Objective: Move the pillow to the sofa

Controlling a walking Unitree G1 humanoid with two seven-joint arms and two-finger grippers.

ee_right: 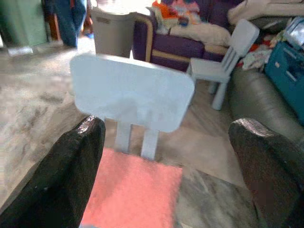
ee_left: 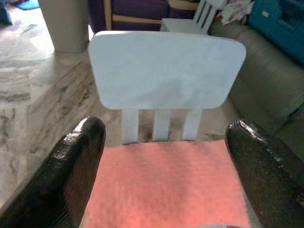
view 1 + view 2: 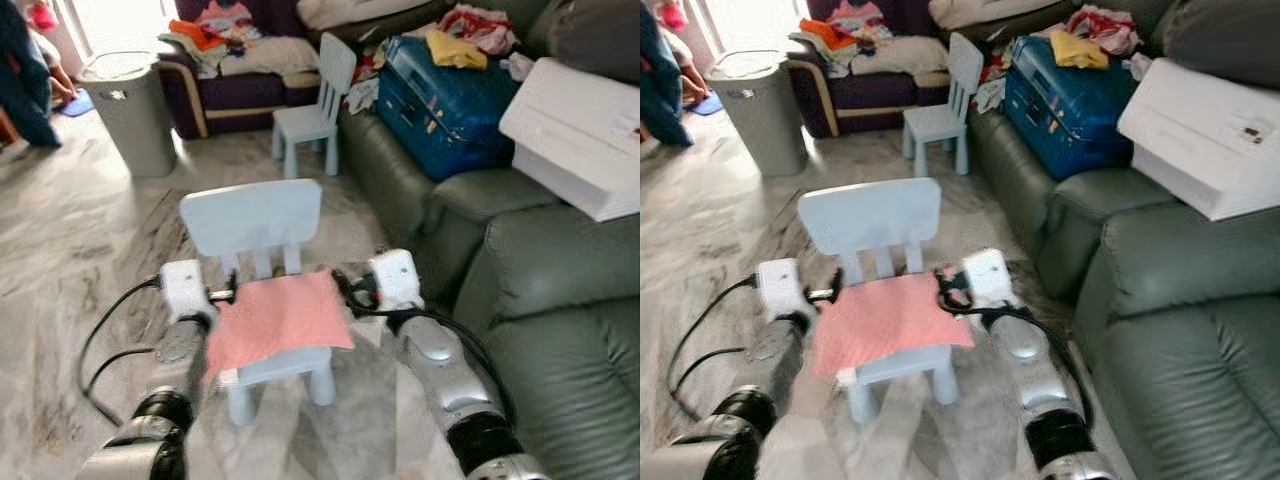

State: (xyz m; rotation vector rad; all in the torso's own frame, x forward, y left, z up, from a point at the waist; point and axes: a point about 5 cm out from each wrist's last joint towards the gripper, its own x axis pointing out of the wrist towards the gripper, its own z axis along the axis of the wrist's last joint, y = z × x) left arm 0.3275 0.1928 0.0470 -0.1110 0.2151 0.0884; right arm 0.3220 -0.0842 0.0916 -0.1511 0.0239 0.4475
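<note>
The left gripper (image 2: pixel 164 175) spread wide over the pink pillow (image 2: pixel 166 183) — lying on the pale-blue chair (image 2: pixel 166 71).

Daylight enters from the far left doorway, with glare on the marble floor (image 3: pixel 60 230). Head views soft, slightly blurred. Wrist views: near black fingers (image 2: pixel 71 175) out of focus.

The pink pillow (image 3: pixel 278 320) covers nearly all the seat of the small blue chair (image 3: pixel 252 218), and the chair's rear legs are hidden. A person (image 3: pixel 28 70) well beyond the chair is cut off by the frame edge.
</note>
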